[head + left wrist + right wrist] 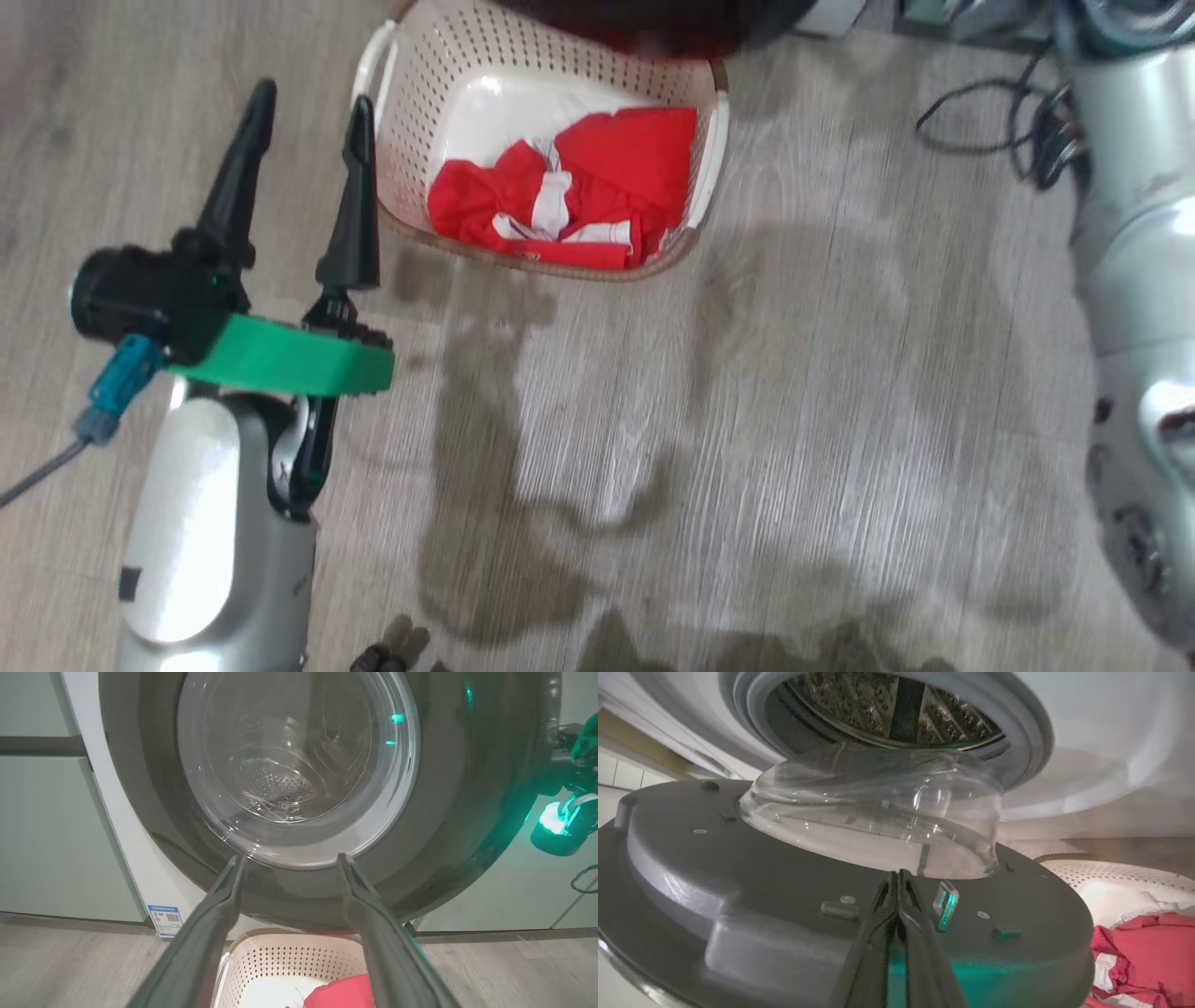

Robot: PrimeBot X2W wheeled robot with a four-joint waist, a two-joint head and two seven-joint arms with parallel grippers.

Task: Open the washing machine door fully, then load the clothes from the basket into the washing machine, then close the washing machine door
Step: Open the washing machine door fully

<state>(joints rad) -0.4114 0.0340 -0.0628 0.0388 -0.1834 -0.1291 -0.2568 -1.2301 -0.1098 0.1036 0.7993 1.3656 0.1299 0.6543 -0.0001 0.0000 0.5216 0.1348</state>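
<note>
The washing machine door [467,812] stands partly open, its black rim and glass bowl facing my left gripper [290,857], which is open and apart from it. In the head view the left gripper [314,98] points at the left edge of the basket [411,103], where the red and white clothes [579,196] lie. My right gripper [899,875] is shut, with its tips at the door's grey inner face [738,882] just below the glass bowl. Behind the door are the washing machine [1087,742], its grey gasket [1017,732] and its steel drum [896,709].
Pale green cabinets [46,835] flank the washer's white front [117,826], which bears a blue label sticker [164,919]. Black cables [1008,121] lie on the wooden floor at the far right. My right arm [1130,280] runs along the right edge. The basket [289,956] sits directly under the door.
</note>
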